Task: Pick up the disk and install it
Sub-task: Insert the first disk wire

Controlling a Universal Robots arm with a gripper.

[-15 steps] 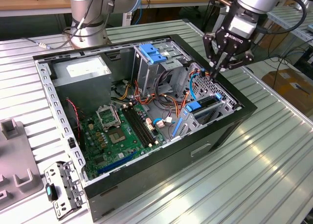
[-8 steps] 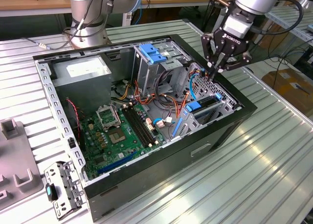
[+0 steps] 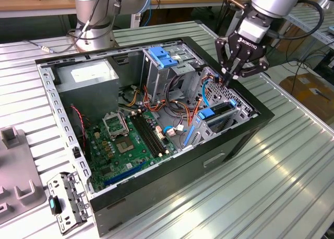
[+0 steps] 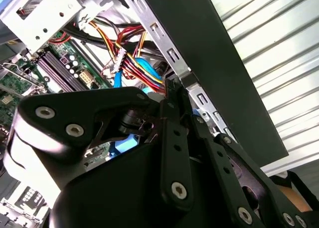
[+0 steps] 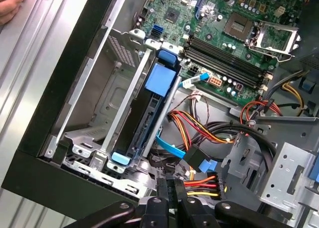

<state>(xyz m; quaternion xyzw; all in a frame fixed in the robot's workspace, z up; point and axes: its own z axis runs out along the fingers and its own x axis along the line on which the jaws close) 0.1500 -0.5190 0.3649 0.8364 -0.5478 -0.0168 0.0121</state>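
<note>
Exterior view: ribbed metal table point(image 3: 292, 160) bearing open computer case point(image 3: 172, 187). Disk point(image 3: 209, 114) already slotted into drive bay at case's 3 o'clock, long axis running 8 to 2 o'clock, blue handle end toward case's middle. Gripper point(image 3: 228, 80) near disk's 1 o'clock, fingers together, holding a cable connector. Install seemingly done, barring final seating.

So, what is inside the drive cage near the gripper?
The disk stands on edge in one slot of the cage; bare metal shows in the slot beside it. Cage rails cover the disk's flat faces.
</note>
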